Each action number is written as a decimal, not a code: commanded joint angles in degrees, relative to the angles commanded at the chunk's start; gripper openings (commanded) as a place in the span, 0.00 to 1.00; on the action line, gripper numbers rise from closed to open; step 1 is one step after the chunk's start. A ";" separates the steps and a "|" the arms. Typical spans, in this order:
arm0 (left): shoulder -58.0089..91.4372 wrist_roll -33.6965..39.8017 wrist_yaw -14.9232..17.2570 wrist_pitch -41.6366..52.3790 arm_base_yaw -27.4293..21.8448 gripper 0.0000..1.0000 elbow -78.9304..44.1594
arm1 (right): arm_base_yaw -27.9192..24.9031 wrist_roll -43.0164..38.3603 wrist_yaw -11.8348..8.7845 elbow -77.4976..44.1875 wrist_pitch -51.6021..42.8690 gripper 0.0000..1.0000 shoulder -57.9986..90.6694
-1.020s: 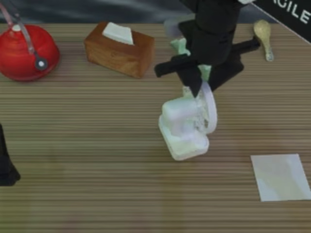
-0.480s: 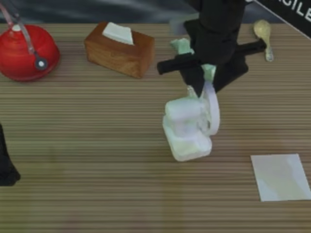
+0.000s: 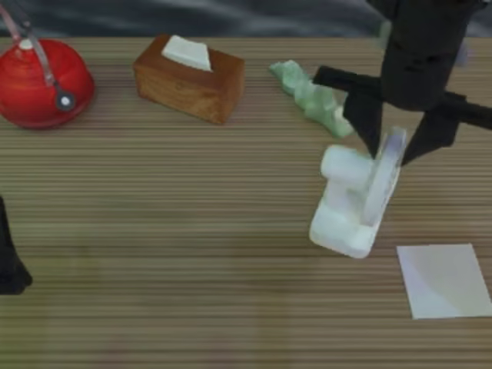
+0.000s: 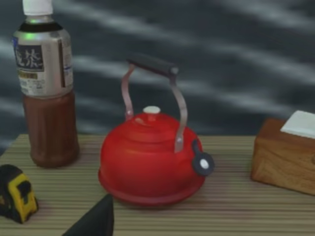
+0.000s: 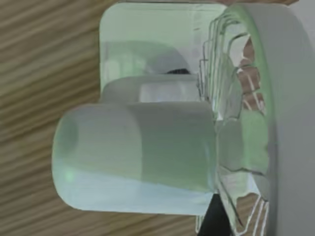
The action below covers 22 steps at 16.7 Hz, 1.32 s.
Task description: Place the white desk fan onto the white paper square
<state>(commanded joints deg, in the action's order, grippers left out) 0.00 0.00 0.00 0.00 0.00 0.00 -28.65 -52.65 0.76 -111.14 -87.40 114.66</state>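
Observation:
The white desk fan (image 3: 350, 201) hangs tilted over the table right of centre, its round grille (image 3: 384, 175) pinched between the fingers of my right gripper (image 3: 393, 152), which is shut on it. In the right wrist view the fan (image 5: 147, 147) fills the picture, motor housing toward the camera, one dark finger (image 5: 214, 221) against the grille. The white paper square (image 3: 444, 280) lies flat near the front right, just right of and nearer than the fan, with nothing on it. My left arm (image 3: 9, 261) rests at the left edge; one dark fingertip (image 4: 96, 221) shows in its wrist view.
A pale green jagged piece (image 3: 311, 96) lies behind the fan. A brown wooden tissue box (image 3: 190, 77) and a red kettle (image 3: 38, 81) stand at the back left. The left wrist view also shows a bottle (image 4: 47, 93) and a yellow tape measure (image 4: 15, 199).
My right gripper has carried the fan to the right and slightly toward the front, closer to the paper square. The green piece is now uncovered. The left arm has not moved.

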 joint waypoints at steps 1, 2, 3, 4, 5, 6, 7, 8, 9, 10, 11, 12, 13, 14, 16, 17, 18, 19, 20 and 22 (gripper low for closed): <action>0.00 0.00 0.00 0.00 0.00 1.00 0.00 | 0.90 -6.03 0.03 2.83 0.67 0.00 -2.40; 0.00 0.00 0.00 0.00 0.00 1.00 0.00 | 1.80 -12.17 0.06 5.70 1.34 0.00 -4.82; 0.00 0.00 0.00 0.00 0.00 1.00 0.00 | 2.70 -18.29 0.10 8.58 1.98 0.00 -7.22; 0.00 0.00 0.00 0.00 0.00 1.00 0.00 | 3.58 -24.26 0.13 11.46 2.57 0.00 -9.54; 0.00 0.00 0.00 0.00 0.00 1.00 0.00 | 4.44 -29.95 0.17 14.31 3.12 0.00 -11.77; 0.00 0.00 0.00 0.00 0.00 1.00 0.00 | 5.26 -35.19 0.21 17.11 3.63 0.00 -13.90; 0.00 0.00 0.00 0.00 0.00 1.00 0.00 | 6.06 -39.86 0.25 19.82 4.13 0.00 -15.93; 0.00 0.00 0.00 0.00 0.00 1.00 0.00 | 6.80 -43.95 0.29 22.38 4.61 0.00 -17.83; 0.00 0.00 0.00 0.00 0.00 1.00 0.00 | 7.47 -47.43 0.34 24.72 5.07 0.00 -19.57; 0.00 0.00 0.00 0.00 0.00 1.00 0.00 | 8.06 -50.32 0.37 26.77 5.48 0.00 -21.09; 0.00 0.00 0.00 0.00 0.00 1.00 0.00 | 8.55 -52.60 0.40 28.47 5.84 0.00 -22.37; 0.00 0.00 0.00 0.00 0.00 1.00 0.00 | 8.93 -54.28 0.42 29.77 6.13 0.00 -23.36; 0.00 0.00 0.00 0.00 0.00 1.00 0.00 | 9.17 -55.32 0.44 30.61 6.34 0.00 -24.01; 0.00 0.00 0.00 0.00 0.00 1.00 0.00 | 9.27 -55.73 0.44 30.96 6.43 0.00 -24.28; 0.00 0.00 0.00 0.00 0.00 1.00 0.00 | 9.27 -55.73 0.44 30.96 6.43 0.00 -24.28; 0.00 0.00 0.00 0.00 0.00 1.00 0.00 | 9.27 -55.73 0.44 30.96 6.43 0.00 -24.28; 0.00 0.00 0.00 0.00 0.00 1.00 0.00 | 8.98 -55.73 0.43 30.82 6.35 0.00 -24.07; 0.00 0.00 0.00 0.00 0.00 1.00 0.00 | 8.95 -55.67 0.43 31.04 6.56 0.00 -24.06; 0.00 0.00 0.00 0.00 0.00 1.00 0.00 | 9.00 -55.63 0.42 31.84 7.36 0.00 -24.04; 0.00 0.00 0.00 0.00 0.00 1.00 0.00 | 9.31 -55.61 0.43 34.72 10.69 0.00 -23.96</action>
<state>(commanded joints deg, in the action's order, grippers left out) 0.00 0.00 0.00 0.00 0.00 0.00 -19.34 -108.26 1.19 -76.42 -76.71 90.70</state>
